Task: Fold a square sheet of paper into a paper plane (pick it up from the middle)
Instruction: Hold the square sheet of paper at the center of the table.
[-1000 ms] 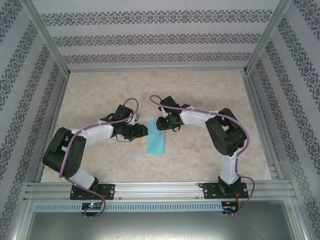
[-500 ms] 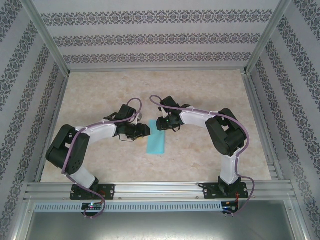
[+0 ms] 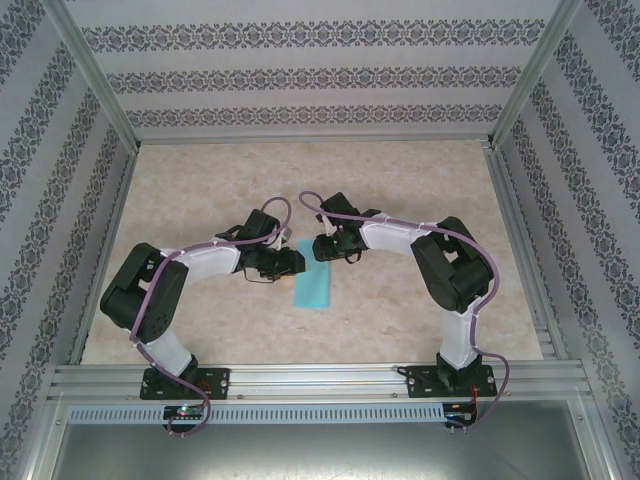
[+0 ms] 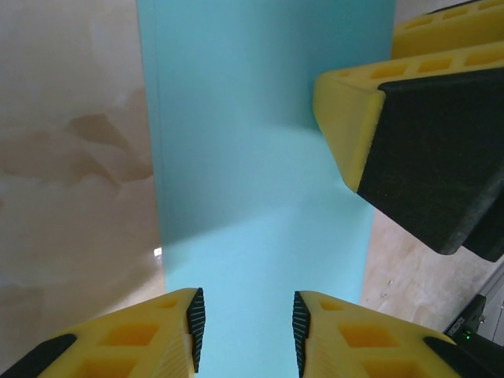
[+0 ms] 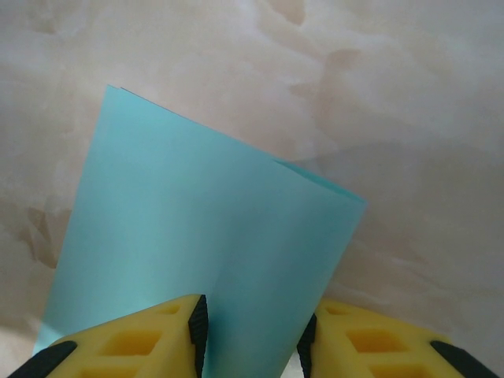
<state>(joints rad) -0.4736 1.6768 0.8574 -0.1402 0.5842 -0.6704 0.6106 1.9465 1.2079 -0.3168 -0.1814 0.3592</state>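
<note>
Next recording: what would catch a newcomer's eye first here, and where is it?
The turquoise paper, folded into a narrow strip, lies flat in the middle of the beige marbled table and stands out brightly against it. The left gripper and right gripper close in on its far end from opposite sides, yellow jaws apart just above the sheet.

A long strip of folded blue-green paper [image 4: 260, 157] lies flat on the pale marbled table [image 4: 71, 157], right under the left gripper [image 4: 244, 323]; its yellow fingers [image 4: 134, 339] stand apart; the right gripper [image 4: 361, 61] sits ahead, over the paper's right edge.
</note>
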